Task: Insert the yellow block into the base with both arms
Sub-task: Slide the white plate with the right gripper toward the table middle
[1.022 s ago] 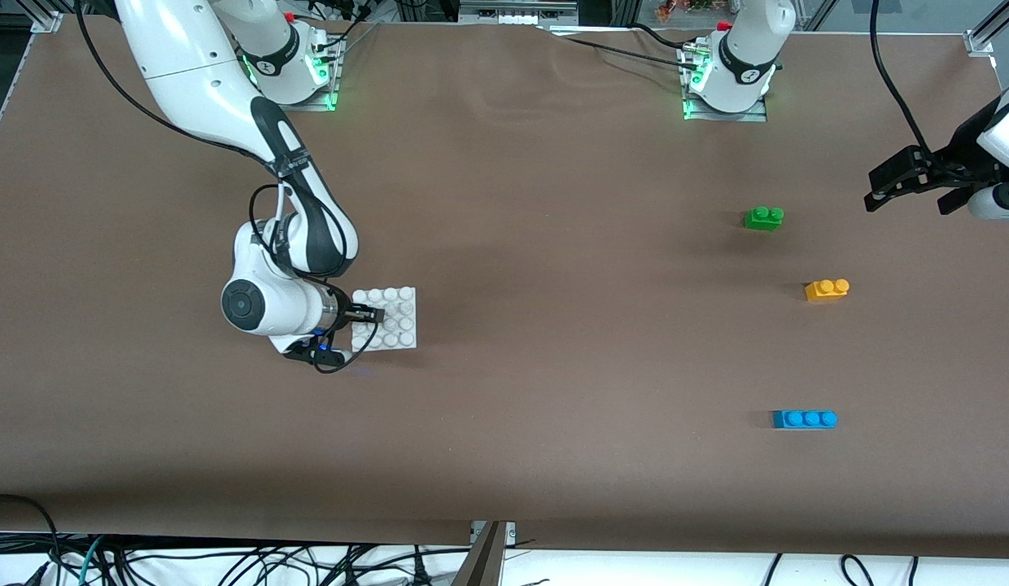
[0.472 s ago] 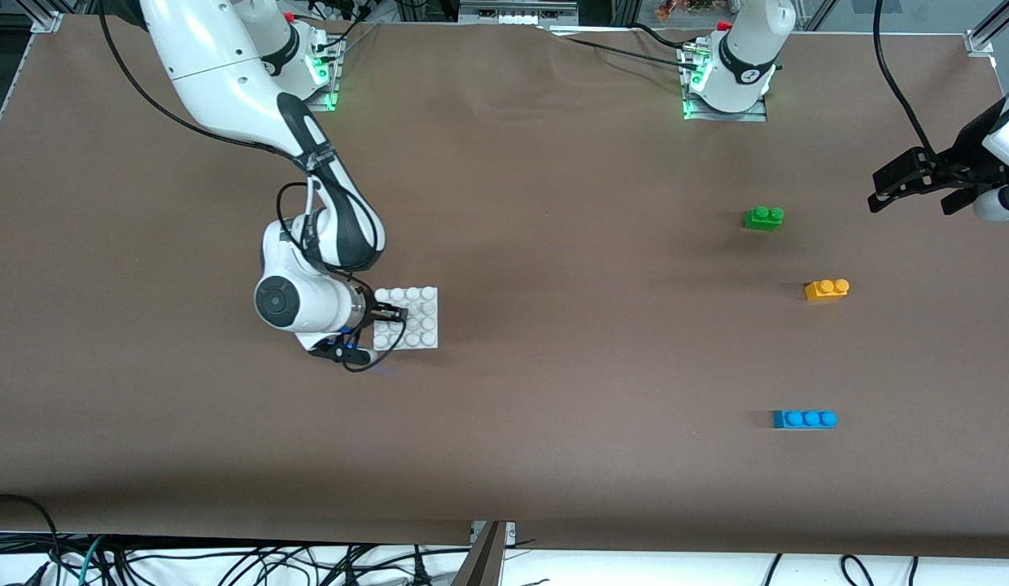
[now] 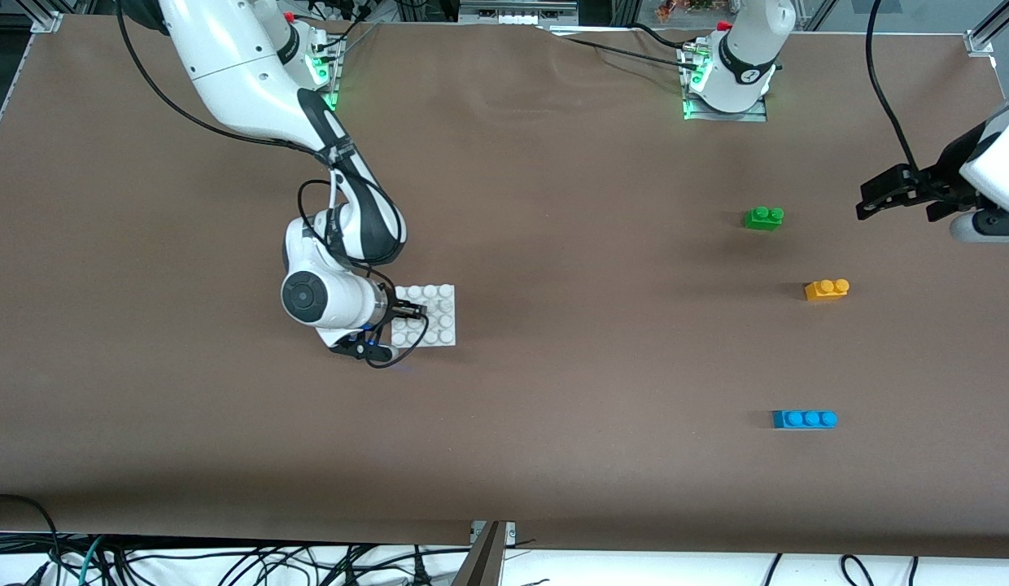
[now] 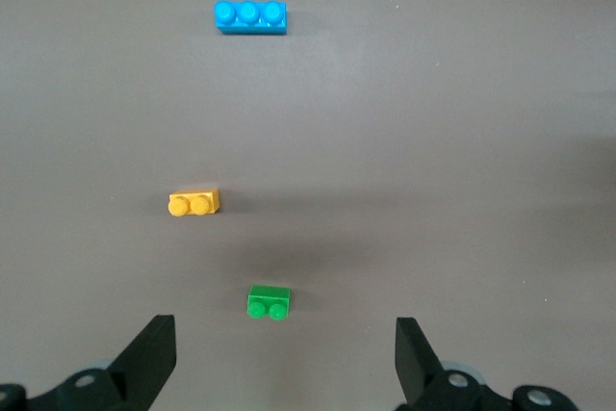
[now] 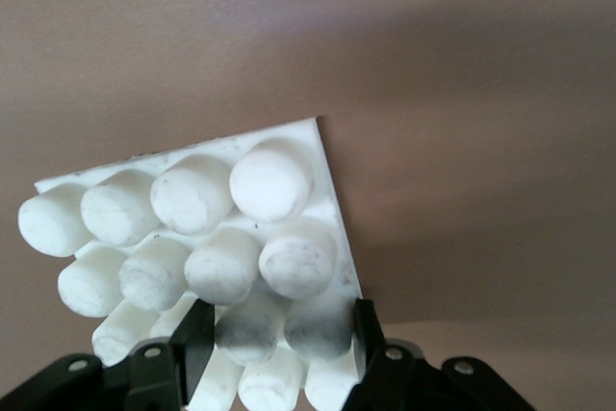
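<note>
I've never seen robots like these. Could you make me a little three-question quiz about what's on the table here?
1. True or false: the right gripper is shut on the base.
2. Which brick lies nearest the front camera: a) green, b) yellow block, c) blue?
3. How do the left gripper's jaws stand?

Key: 1 true; 2 c; 3 open, holding nothing.

No words, numbers, labels or brand names can be read in any of the views. The only sign-like marks are small round dark emblems on the black bands of the two arm bases, one at the right arm's base [image 3: 270,59] and one at the left arm's base [image 3: 749,75]; they are too small to make out.
</note>
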Controlling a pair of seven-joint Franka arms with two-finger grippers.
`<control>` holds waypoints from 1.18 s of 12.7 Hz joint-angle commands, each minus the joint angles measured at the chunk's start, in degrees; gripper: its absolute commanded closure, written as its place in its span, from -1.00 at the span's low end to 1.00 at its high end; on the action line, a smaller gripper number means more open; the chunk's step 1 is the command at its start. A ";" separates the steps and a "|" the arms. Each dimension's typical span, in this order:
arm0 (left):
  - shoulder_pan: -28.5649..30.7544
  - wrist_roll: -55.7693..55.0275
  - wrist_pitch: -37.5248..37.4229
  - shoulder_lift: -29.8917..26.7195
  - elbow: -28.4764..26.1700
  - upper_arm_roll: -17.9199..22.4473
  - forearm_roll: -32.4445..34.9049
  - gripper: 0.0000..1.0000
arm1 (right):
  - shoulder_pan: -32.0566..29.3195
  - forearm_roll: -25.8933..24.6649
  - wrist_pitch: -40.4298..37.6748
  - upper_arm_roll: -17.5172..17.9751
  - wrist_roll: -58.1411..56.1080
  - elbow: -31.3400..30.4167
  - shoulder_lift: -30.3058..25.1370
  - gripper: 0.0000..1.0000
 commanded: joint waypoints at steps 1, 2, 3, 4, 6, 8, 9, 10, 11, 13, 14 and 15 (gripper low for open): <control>0.13 -0.51 -1.81 0.33 1.40 -0.28 0.75 -1.00 | 1.95 0.84 -0.23 -0.03 3.15 3.54 2.19 -0.27; 0.13 -0.42 -1.81 0.33 1.40 -0.28 0.66 -1.00 | 2.31 0.84 -0.23 -0.03 3.95 4.60 2.63 -0.27; 0.13 -0.51 -1.81 0.42 1.40 -0.37 0.75 -1.00 | 2.83 0.84 -0.23 -0.03 5.35 5.22 3.07 -0.27; 0.04 -0.33 -2.07 0.25 1.31 -0.46 0.75 -1.00 | 3.54 0.84 -0.23 -0.03 6.32 5.74 3.42 -0.27; 0.13 0.28 -2.86 0.33 1.31 -0.28 0.66 -1.00 | 4.94 0.84 -0.23 -0.03 8.86 7.67 4.74 -0.27; 0.13 0.11 -2.86 0.51 1.14 -0.28 0.66 -1.00 | 6.17 0.84 0.29 -0.03 9.31 9.70 5.97 -0.27; 0.04 0.02 -2.86 0.68 1.22 -0.28 0.66 -1.00 | 6.53 0.84 0.38 -0.03 9.40 9.79 5.98 -0.27; -0.05 -0.07 -2.86 1.12 1.22 -0.37 0.66 -1.00 | 6.88 0.93 0.56 -0.03 9.49 9.79 5.98 -0.27; -0.14 -0.07 -2.86 1.65 1.23 -0.37 0.66 -1.00 | 7.23 0.93 1.17 0.06 10.01 9.79 5.98 -0.27; -0.22 0.02 -2.77 2.53 1.31 -0.37 0.75 -1.00 | 7.94 0.93 2.84 0.93 11.24 10.23 6.15 -0.27; -0.23 -0.07 -2.77 2.71 1.31 -0.37 0.75 -1.00 | 7.94 0.93 3.71 1.55 11.68 10.32 6.50 -0.27; -0.23 -0.07 -2.69 3.23 1.31 -0.37 0.75 -1.00 | 7.94 0.93 4.68 2.42 12.21 10.23 6.77 -0.27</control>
